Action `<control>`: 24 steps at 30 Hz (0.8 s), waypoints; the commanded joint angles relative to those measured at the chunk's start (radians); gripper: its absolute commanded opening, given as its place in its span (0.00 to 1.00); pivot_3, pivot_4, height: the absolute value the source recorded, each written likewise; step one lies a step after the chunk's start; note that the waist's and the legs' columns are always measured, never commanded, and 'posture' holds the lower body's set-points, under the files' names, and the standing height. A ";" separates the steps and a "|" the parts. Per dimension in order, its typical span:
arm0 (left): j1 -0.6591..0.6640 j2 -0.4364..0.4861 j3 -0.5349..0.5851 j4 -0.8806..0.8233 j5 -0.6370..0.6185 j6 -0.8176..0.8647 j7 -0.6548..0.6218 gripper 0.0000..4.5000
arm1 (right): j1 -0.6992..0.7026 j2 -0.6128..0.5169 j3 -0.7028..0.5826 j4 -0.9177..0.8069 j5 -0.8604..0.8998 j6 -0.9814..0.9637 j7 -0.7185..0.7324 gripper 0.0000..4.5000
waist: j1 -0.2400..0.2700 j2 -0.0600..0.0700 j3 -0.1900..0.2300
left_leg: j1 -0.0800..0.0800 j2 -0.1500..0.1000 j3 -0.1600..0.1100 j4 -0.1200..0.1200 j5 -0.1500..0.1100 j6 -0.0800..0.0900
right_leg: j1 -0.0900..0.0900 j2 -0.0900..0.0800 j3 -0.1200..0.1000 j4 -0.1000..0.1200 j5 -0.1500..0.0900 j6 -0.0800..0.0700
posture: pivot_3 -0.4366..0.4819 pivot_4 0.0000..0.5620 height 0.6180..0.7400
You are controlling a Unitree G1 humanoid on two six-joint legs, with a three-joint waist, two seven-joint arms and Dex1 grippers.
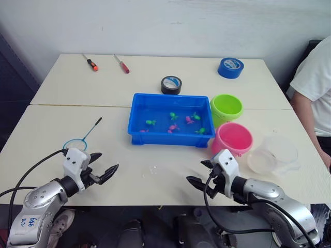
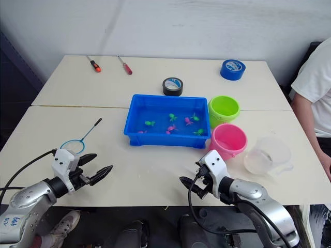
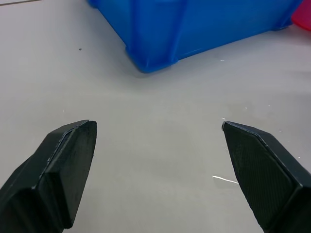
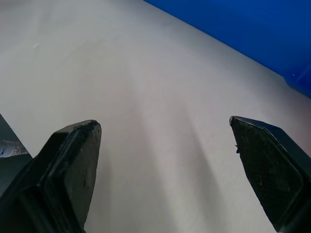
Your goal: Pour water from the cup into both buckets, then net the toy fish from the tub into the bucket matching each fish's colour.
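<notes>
We saw the blue tub [image 1: 171,119] near the middle of the white table [image 1: 155,181], with small green and pink toy fish [image 1: 174,121] lying inside it. The lime green bucket [image 1: 226,107] stood just beside the tub's right end, and the pink bucket [image 1: 232,139] sat just in front of it, nearer the robot. The clear cup [image 1: 273,155] stood to the right of the pink bucket. The net [image 1: 81,137] lay flat on the table, well to the left of the tub.

The left gripper [image 1: 105,166] hovered over the near left of the table, its fingers spread wide and holding nothing. The right gripper [image 1: 199,173] hung just in front of the pink bucket, likewise wide open and empty.
</notes>
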 commanded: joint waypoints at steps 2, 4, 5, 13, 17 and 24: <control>-0.144 0.105 0.060 0.043 -0.097 0.073 -0.092 1.00 | 0.007 -0.012 -0.058 -0.050 0.039 0.015 -0.002 1.00 | 0.003 0.000 0.000 | 0.000 0.000 0.000 0.000 0.000 0.000 | 0.000 0.000 0.000 0.000 0.000 0.000 | 0.48 0.27 0.95; -0.226 0.146 0.050 0.081 -0.133 0.105 -0.144 1.00 | 0.027 -0.032 -0.106 -0.079 0.065 0.051 -0.001 1.00 | 0.013 0.000 0.000 | 0.000 0.000 -0.001 0.000 0.001 0.000 | 0.000 0.000 -0.002 0.001 0.000 0.000 | 0.48 0.27 0.95; -0.332 0.179 0.004 0.130 -0.126 0.109 -0.196 1.00 | 0.061 -0.059 -0.184 -0.111 0.090 0.096 -0.001 1.00 | 0.016 0.000 0.000 | 0.000 -0.001 -0.001 0.000 0.001 0.000 | 0.000 0.000 -0.002 0.001 0.000 0.000 | 0.48 0.27 0.95; -0.846 0.144 -0.279 0.428 -0.046 0.058 -0.451 1.00 | 0.364 -0.097 -0.629 -0.288 0.155 0.256 -0.036 1.00 | 0.053 0.000 -0.001 | -0.001 -0.003 0.002 0.000 -0.001 0.000 | 0.000 0.001 -0.001 -0.002 0.000 0.000 | 0.48 0.27 0.95; -0.972 0.051 -0.369 0.544 -0.016 -0.015 -0.562 1.00 | 0.475 0.007 -0.730 -0.333 0.155 0.268 -0.102 1.00 | 0.042 0.000 -0.001 | -0.001 0.000 0.005 0.000 0.000 -0.001 | -0.001 0.004 0.001 -0.001 -0.001 0.002 | 0.48 0.27 0.95; -1.075 -0.064 -0.461 0.672 0.041 -0.114 -0.688 1.00 | 0.502 0.209 -0.763 -0.274 0.078 0.273 -0.304 1.00 | 0.029 0.001 -0.001 | 0.001 0.001 0.006 0.001 0.002 -0.003 | -0.001 0.007 0.006 0.003 0.000 0.002 | 0.48 0.27 0.95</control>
